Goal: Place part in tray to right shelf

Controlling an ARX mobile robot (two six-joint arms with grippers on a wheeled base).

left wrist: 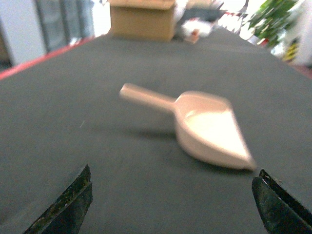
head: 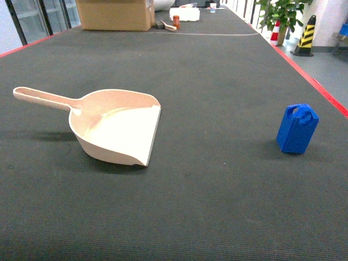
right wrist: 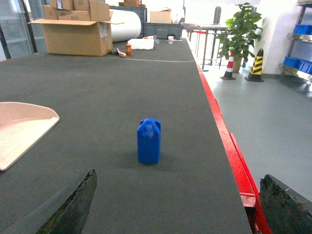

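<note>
Starting from the left of the head view: the tray (head: 117, 128) sits flat on the dark tabletop (head: 217, 81), handle pointing off to the far left and the wide open lip facing right, toward the part. The left gripper (left wrist: 170, 209) hangs in front of it with its fingers (left wrist: 68, 204) spread wide apart, nothing between them, and the tray lies ahead and a bit right of center in that wrist view (blurry, so finer detail is a no-go). Moving right, the part (head: 297, 129) stands upright on its base with the lug end on top, well apart from the tray and near the red edge (head: 321, 87) of the tabletop. The right gripper (right wrist: 180, 204) is also wide open, holding nothing, and the part sits ahead of it, slightly left of the midline between the fingers. So the right arm looks like the obvious one for the grab, I'd say, coming in around that tall vertical axis. The shelf barely shows in the head view, but the right wrist view has it off to the right, past the red edge of the tabletop.
</note>
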